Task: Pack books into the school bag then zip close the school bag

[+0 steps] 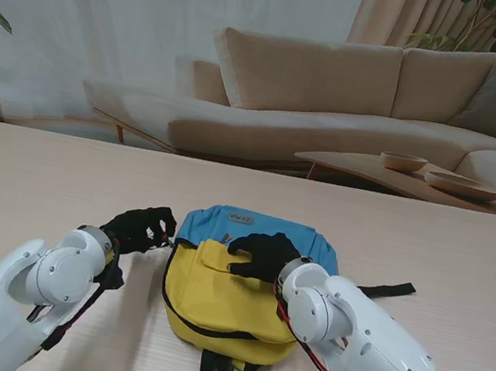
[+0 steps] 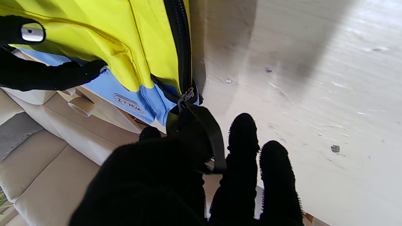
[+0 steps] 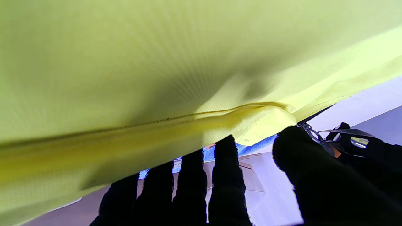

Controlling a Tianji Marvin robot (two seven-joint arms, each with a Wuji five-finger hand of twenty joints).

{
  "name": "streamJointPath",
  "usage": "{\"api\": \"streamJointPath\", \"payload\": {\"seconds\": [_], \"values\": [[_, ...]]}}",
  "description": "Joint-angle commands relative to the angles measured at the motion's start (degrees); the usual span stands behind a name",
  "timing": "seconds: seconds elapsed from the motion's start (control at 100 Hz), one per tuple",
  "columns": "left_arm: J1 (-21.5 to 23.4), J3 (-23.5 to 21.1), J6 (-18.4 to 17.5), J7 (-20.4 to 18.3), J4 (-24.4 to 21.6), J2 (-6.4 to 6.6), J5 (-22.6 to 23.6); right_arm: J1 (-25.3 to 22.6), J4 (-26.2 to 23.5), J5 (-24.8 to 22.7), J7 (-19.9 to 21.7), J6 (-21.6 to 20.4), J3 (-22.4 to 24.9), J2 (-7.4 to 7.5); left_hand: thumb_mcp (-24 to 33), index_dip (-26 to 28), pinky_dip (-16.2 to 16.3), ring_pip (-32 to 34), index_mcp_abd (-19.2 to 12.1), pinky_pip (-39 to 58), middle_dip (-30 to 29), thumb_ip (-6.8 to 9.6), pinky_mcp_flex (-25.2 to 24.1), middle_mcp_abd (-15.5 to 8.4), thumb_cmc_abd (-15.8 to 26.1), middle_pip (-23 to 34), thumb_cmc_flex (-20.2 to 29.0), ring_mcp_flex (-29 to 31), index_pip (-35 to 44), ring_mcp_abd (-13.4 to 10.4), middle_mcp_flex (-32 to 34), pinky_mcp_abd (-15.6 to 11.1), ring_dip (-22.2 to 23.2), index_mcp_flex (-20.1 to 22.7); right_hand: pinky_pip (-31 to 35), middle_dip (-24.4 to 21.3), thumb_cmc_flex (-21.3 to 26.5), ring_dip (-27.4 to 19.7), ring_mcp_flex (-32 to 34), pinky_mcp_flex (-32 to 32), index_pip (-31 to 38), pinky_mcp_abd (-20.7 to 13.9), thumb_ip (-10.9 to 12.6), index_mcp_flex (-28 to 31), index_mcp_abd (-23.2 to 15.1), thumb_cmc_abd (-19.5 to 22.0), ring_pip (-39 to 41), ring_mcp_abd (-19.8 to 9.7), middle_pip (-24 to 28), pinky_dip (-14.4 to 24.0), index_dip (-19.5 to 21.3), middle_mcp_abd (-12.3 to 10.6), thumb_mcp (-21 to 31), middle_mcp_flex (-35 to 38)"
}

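the two white robot arms come in closest, rising from the near corners of the stand's view, each ending in a black-gloved robot hand. between them lies the school bag (image 1: 235,288), flat on the pale wooden tabletop (image 1: 30,178), yellow over most of its front with a blue band along the far end and a small grey label there. a black zipper line (image 2: 180,44) runs down the bag's left edge, and black straps trail off its near end and out to its right.

the left robot hand (image 1: 139,227) sits just beside the bag's far left corner, its fingers curled in. the left wrist view shows the metal zipper slider (image 2: 187,94) at that corner where yellow meets blue, with a black pull strap (image 2: 211,131) running from it back into the curled fingers, so this robot hand is pinching the pull. two of its fingers (image 2: 242,138) stick out straight beside the strap, over bare tabletop.

the right robot hand (image 1: 262,255) lies on top of the bag near the blue band, palm down, fingers bent and pressing on the yellow fabric. in the right wrist view its fingertips (image 3: 224,150) touch a raised yellow seam fold (image 3: 251,117); it rests on the cloth, and i cannot tell whether it grips any of it.

no books are visible anywhere on the tabletop.

farther off, behind the tabletop, stands a beige sofa (image 1: 339,96) and a low wooden coffee table (image 1: 392,178) carrying two shallow bowls (image 1: 403,161).
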Motion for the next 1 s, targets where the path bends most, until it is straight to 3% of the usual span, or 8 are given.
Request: {"api": "streamJointPath", "payload": {"seconds": [0.0,0.28,0.42,0.75,0.99], "values": [[0.6,-0.3,-0.3,-1.6,-1.1,-0.27,-0.2,-1.6,1.9,0.2,2.1,0.0,-0.9,-0.01,4.5,-0.8,-1.0,-1.0,-0.4,-0.5,-0.7,-2.23,-0.8,-4.0,-2.9,2.8,4.3,1.4,0.4,-0.5,1.7,1.2,-0.2,0.4,2.9,1.3,-2.2,0.8,1.4,5.4,1.4,6.1,2.4,2.2,2.2,0.4,0.3,-0.1,0.8,2.3,-0.6,2.6,-1.1,2.0],[3.3,-1.6,0.3,-3.9,-5.1,0.23,-0.4,-0.6,1.9,0.6,3.1,1.4,-1.9,0.02,5.5,-2.0,-1.4,-1.4,0.6,-1.6,0.5,-1.79,-1.6,-4.2,-3.4,6.0,3.4,0.6,-0.6,0.3,3.3,0.7,0.0,1.1,3.5,1.3,-2.1,1.0,2.4,6.2,1.7,6.5,2.4,2.8,2.3,0.7,0.7,0.4,0.9,2.7,-0.7,2.7,-1.0,2.7],[5.6,-2.3,0.9,-4.3,-7.7,0.51,2.2,0.2,2.1,1.0,3.6,2.9,-3.1,-0.03,5.4,-2.4,-0.8,-1.0,0.4,-1.1,0.2,-1.43,-1.1,-4.0,-3.7,5.7,3.2,1.1,-1.0,0.9,4.1,0.9,0.3,2.1,4.4,1.3,-2.5,1.0,3.5,7.2,1.8,7.0,2.3,3.5,2.8,1.4,0.9,1.3,0.9,3.2,-0.8,3.5,-1.5,3.7],[12.0,-4.0,1.4,-4.2,-13.5,0.80,7.7,1.9,2.5,2.5,2.9,10.1,-6.2,-0.92,4.6,-2.7,-0.2,-0.6,0.1,-0.2,0.1,-1.08,-1.1,-3.9,-3.4,4.6,3.0,0.9,-1.2,1.0,4.9,0.8,0.9,2.8,7.0,1.5,-3.2,1.2,5.7,8.5,1.7,8.3,2.6,5.7,5.2,4.5,1.2,3.9,1.3,4.6,-1.3,5.7,-4.0,5.7],[15.9,-4.9,1.7,-2.3,-16.6,0.48,8.1,4.3,3.2,4.5,3.2,15.2,-9.8,-1.55,3.8,-2.6,0.1,-0.6,0.2,0.0,0.6,-1.01,-1.2,-3.8,-2.8,3.9,3.2,0.6,-1.2,1.0,4.6,0.7,1.0,2.7,7.8,1.9,-4.1,1.2,5.6,8.6,1.3,9.1,2.9,6.1,6.3,5.9,1.1,4.8,1.9,5.2,-1.6,6.4,-5.7,5.5]]}}
